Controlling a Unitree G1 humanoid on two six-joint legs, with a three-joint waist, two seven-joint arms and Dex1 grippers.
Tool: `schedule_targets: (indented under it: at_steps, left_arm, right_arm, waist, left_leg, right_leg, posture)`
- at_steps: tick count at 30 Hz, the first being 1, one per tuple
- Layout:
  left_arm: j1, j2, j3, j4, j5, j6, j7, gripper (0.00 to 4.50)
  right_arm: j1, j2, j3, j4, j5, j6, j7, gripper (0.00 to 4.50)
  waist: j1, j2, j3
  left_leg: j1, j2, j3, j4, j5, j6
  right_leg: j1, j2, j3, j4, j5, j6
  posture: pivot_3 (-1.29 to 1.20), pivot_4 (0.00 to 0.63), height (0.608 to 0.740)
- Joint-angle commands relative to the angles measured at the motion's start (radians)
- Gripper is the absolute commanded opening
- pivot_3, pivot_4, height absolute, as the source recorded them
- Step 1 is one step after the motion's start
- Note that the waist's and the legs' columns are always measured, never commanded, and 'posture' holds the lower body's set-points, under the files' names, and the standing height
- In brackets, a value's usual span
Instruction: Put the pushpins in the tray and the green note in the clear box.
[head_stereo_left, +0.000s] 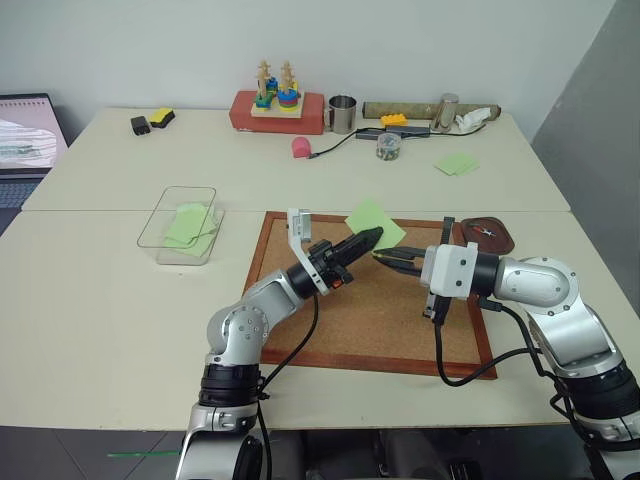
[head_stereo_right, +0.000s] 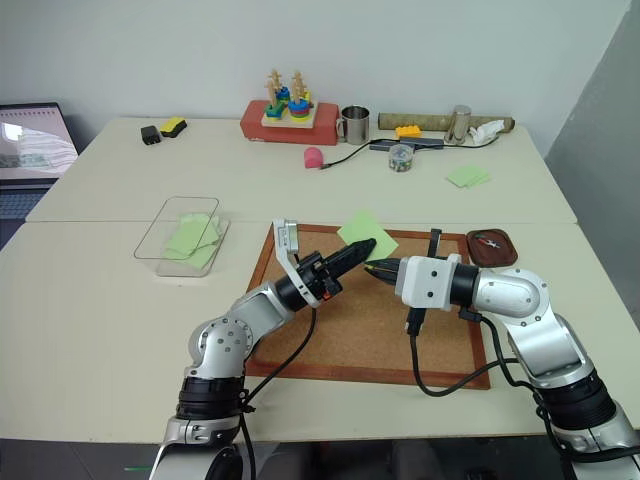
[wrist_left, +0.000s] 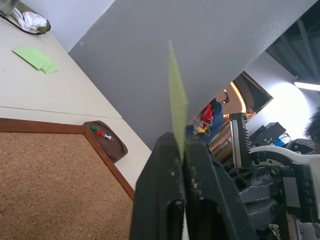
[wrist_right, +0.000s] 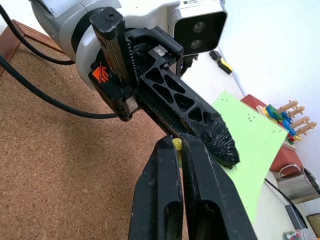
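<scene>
1. Left gripper (head_stereo_left: 372, 236): black ribbed fingers clamped on the edge of the note (head_stereo_left: 376, 223), held up above the corkboard (head_stereo_left: 385, 325), toward its twelve o'clock edge.
2. Right gripper (wrist_right: 176, 146): fingers pressed together on a yellow pin (wrist_right: 176, 144), tips meeting the left gripper's from three o'clock; pin head small, round, glossy plastic.
3. Note: thin light green paper, rectangular, slightly curled, with tiny holes visible in the right wrist view; off the cork, not yet in the box.
4. Box (head_stereo_left: 160, 247): clear plastic, low walls, rounded corners, on the table at nine o'clock of the corkboard, well apart from both grippers; some green paper already inside.
5. Tray (head_stereo_left: 490, 233): dark brown wood, shallow rim, rounded corners, just beside the corkboard's one o'clock corner.
6. Pins in tray (wrist_left: 101, 133): at least a red and a green head seen in the left wrist view; exact count too small to tell.
7. Corkboard: coarse speckled cork in a reddish wooden frame; no other pins made out on its surface.
8. Progress, as judged: some pins delivered; one pin in hand and owed to the tray; note lifted and owed to the box. Late stage, two drops remaining.
9. Green notes (head_stereo_left: 457, 164): overlapping pair on the far table at one o'clock, not part of the job.
</scene>
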Motion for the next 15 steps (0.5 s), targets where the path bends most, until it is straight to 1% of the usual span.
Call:
schedule_targets:
  at_steps: [1, 9, 11, 15]
  left_arm:
    - [-0.016, -0.004, -0.005, 0.036, 0.054, -0.051, 0.025, 0.02]
    - [-0.026, -0.019, -0.007, 0.085, 0.116, -0.105, 0.058, 0.02]
    - [-0.025, -0.019, -0.008, 0.081, 0.123, -0.110, 0.058, 0.02]
    - [-0.013, -0.004, -0.012, 0.028, 0.129, -0.109, 0.059, 0.02]
  right_arm:
    - [-0.009, 0.010, -0.017, -0.048, 0.022, -0.008, -0.007, 0.00]
    - [-0.001, 0.026, -0.057, -0.100, 0.066, 0.057, -0.038, 0.00]
    - [0.011, 0.018, -0.095, -0.102, 0.075, 0.108, -0.065, 0.00]
    - [0.066, -0.031, -0.181, -0.005, 0.010, 0.183, -0.135, 0.00]
  waist:
    - [0.000, 0.000, 0.000]
    - [0.000, 0.000, 0.000]
    - [0.000, 0.000, 0.000]
    - [0.002, 0.000, 0.000]
  left_leg:
    - [0.000, 0.000, 0.000, 0.000, 0.000, 0.000]
    - [0.000, 0.000, 0.000, 0.000, 0.000, 0.000]
    - [0.000, 0.000, 0.000, 0.000, 0.000, 0.000]
    - [0.000, 0.000, 0.000, 0.000, 0.000, 0.000]
  right_leg:
    - [0.000, 0.000, 0.000, 0.000, 0.000, 0.000]
    - [0.000, 0.000, 0.000, 0.001, 0.000, 0.000]
    - [0.000, 0.000, 0.000, 0.001, 0.000, 0.000]
    - [0.000, 0.000, 0.000, 0.001, 0.000, 0.000]
  posture:
    - [0.00, 0.150, 0.740]
    - [0.00, 0.150, 0.740]
    - [0.00, 0.150, 0.740]
    - [0.00, 0.150, 0.740]
